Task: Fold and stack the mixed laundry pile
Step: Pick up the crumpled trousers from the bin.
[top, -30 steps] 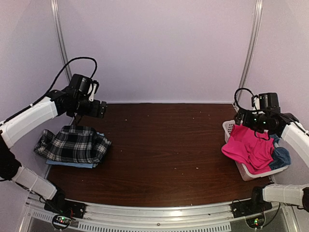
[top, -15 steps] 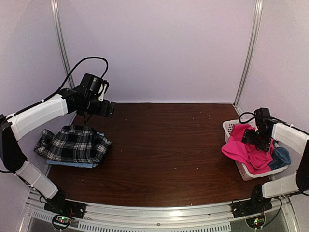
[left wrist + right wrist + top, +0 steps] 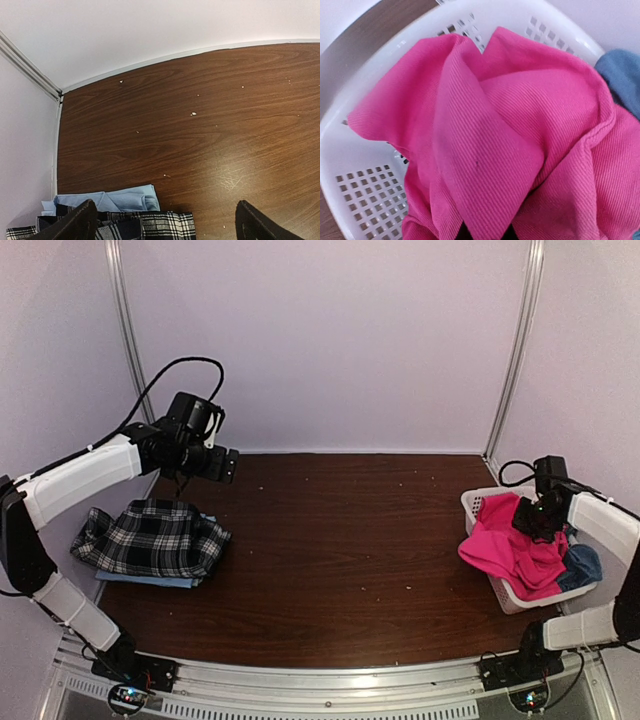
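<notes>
- Left gripper (image 3: 222, 465): you see it held above the far left part of the table (image 3: 340, 530), just beyond the folded clothes. In the left wrist view its fingers are spread wide, with the edge of the folded clothes and bare wood between them.
- Plaid shirt (image 3: 150, 540): it lies folded at the table's left edge, on top of the light blue shirt (image 3: 160, 581). A strip of that blue shirt shows along the near side, and a corner of it shows on the far side in the wrist view.
- Basket (image 3: 478, 500): it is white lattice plastic and stands at the right edge of the table.
- Hot-pink trousers (image 3: 505, 545): they are heaped in the basket and spill over its left rim.
- Duller blue cloth (image 3: 583, 565): it sits in the basket, to the right of the trousers and touching them.
- Right gripper (image 3: 535, 525): it is low over the trousers. In the right wrist view only dark slivers of the fingers show at the bottom edge, either side of a pink fold. They pinch it.
</notes>
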